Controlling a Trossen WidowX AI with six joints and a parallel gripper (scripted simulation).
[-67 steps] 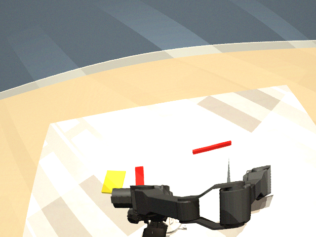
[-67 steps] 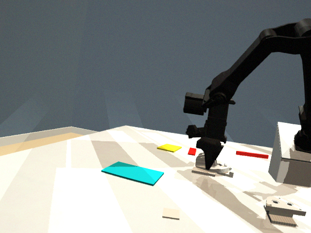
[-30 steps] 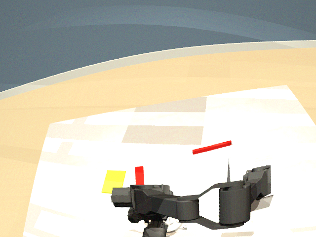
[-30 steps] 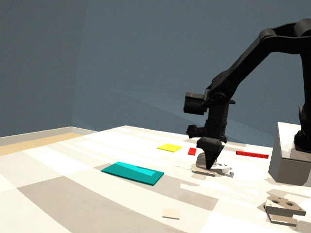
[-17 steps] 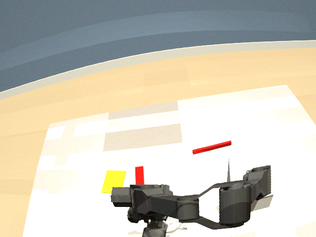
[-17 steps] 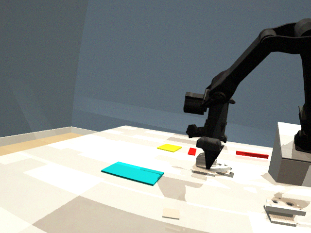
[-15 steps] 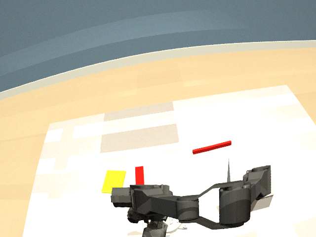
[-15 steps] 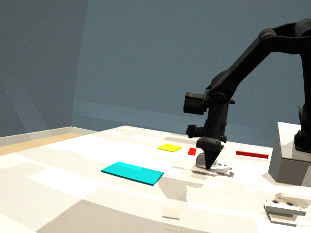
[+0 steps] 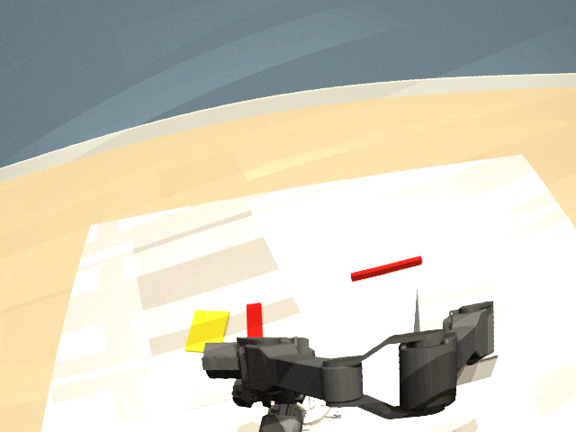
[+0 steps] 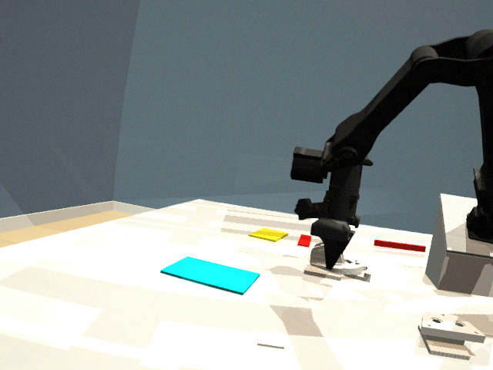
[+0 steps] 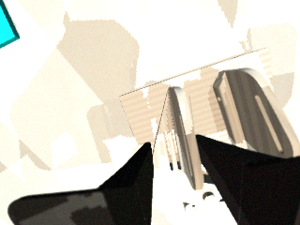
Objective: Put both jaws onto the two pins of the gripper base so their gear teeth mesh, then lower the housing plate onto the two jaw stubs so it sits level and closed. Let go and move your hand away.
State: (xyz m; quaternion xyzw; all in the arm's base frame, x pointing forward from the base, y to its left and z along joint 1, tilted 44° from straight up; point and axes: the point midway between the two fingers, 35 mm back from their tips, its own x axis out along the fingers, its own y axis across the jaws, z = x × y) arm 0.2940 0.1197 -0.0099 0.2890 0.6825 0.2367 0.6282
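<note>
The pale, two-holed housing plate [image 10: 449,328] lies raised.

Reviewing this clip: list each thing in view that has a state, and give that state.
claw: shut on the thin pale piece
thin pale piece: gripped, on edge
slotted pale piece: beside it, ungripped
two-holed block: on its ribbed stand, apart from the claw
cyan slab: flat
yellow slab: flat
long red bar: lying down
gear teeth: meshing cannot be told
</note>
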